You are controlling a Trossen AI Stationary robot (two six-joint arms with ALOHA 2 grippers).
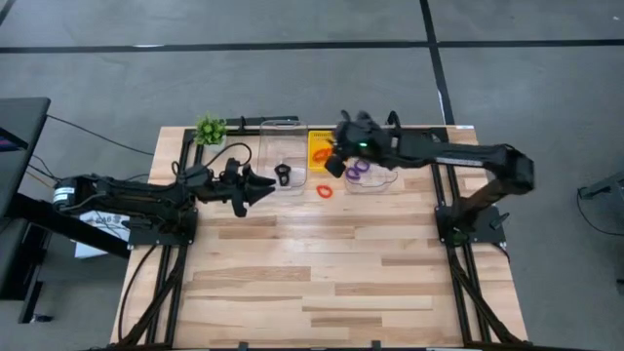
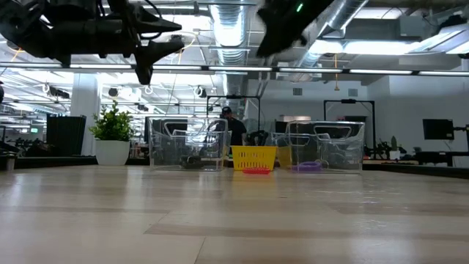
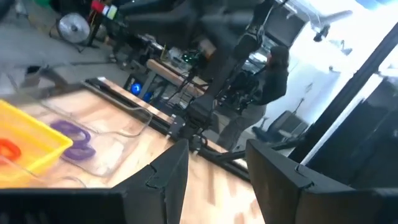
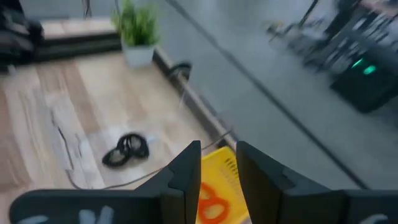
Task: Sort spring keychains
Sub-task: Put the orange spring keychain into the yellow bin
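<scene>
Black spring keychains (image 1: 283,174) lie in the left clear container (image 1: 281,146); the right wrist view shows them too (image 4: 127,151). Purple keychains (image 1: 358,171) lie in the right clear container (image 1: 375,182). Orange keychains (image 1: 319,152) sit in the yellow tray (image 1: 320,136). One red-orange keychain (image 1: 323,191) lies flat on the table in front of the tray. My right gripper (image 4: 217,149) moves fast, part open, high above the tray. My left gripper (image 1: 265,186) hangs open in the air, near the left container's front, pointing toward the table's right.
A small green plant (image 1: 211,128) stands at the far left corner of the table. The tray sits between the two containers along the far edge. In the low view both arms are high above the wood. People and desks show in the room beyond.
</scene>
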